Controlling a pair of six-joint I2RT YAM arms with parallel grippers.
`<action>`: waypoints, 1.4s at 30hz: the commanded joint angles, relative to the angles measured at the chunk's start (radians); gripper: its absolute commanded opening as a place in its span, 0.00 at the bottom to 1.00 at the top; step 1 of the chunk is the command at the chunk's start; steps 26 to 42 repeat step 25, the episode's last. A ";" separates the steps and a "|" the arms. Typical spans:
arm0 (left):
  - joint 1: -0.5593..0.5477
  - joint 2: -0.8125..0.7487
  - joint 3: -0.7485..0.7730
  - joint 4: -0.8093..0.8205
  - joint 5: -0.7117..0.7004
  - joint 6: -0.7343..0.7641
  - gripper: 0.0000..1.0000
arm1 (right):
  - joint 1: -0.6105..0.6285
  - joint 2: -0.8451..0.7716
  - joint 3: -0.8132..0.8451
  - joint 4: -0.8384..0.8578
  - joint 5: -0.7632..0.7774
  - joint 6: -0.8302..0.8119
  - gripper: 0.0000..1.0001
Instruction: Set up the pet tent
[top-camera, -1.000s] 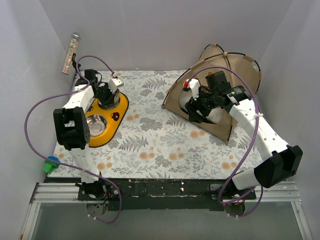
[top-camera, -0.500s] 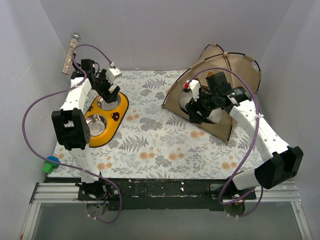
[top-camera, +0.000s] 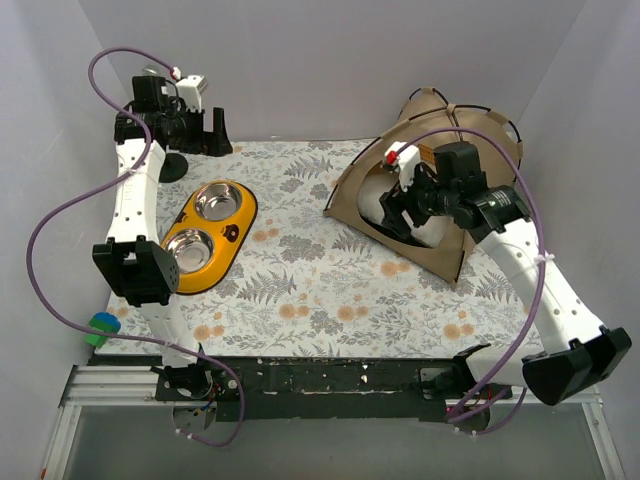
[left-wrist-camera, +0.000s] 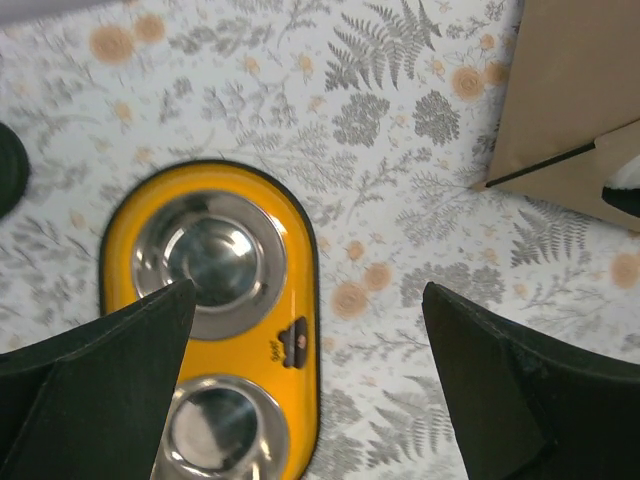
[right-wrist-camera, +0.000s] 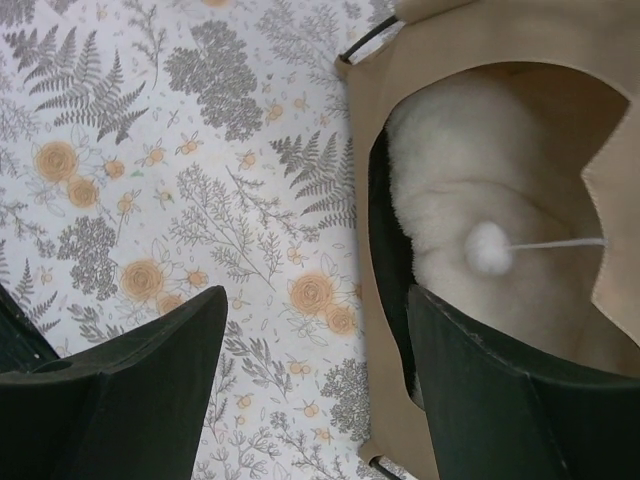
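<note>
Pet tent (top-camera: 440, 180) is found standing at the far right of the table, close against the right wall, its tan fabric drawn up over thin black poles (top-camera: 478, 108) that cross at the peak. The arched doorway is turned toward the table's centre. A fluffy cream cushion (right-wrist-camera: 470, 170) is seen lying inside on the dark lining, and a white pom-pom (right-wrist-camera: 488, 248) is hung on a white string across the opening. The right gripper (right-wrist-camera: 317, 300) is held above the doorway's left edge. Its jaws are spread wide, and only the floral mat (top-camera: 320, 280) and the tent's front hem are seen between them. Whether the fingers touch the fabric cannot be told. The left gripper (left-wrist-camera: 307, 295) is held high at the far left corner, well apart from the tent. Its jaws are likewise spread, with nothing gripped. Below it, a yellow bowl stand (top-camera: 232, 232) is seen flat on the mat, two steel bowls (left-wrist-camera: 208, 258) set in it one behind the other. A corner of the tent is caught at the upper right of the left wrist view. A small green and blue object (top-camera: 100, 328) is noted at the near left edge of the table.
</note>
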 joint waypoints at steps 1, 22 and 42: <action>-0.001 -0.145 -0.148 0.016 -0.045 -0.280 0.98 | -0.030 -0.116 -0.062 0.130 0.081 0.158 0.80; -0.119 -0.619 -0.871 0.200 -0.119 -0.240 0.98 | -0.476 -0.628 -0.484 0.062 0.044 0.247 0.79; -0.119 -0.642 -0.852 0.208 -0.127 -0.225 0.98 | -0.487 -0.635 -0.475 0.047 0.035 0.243 0.79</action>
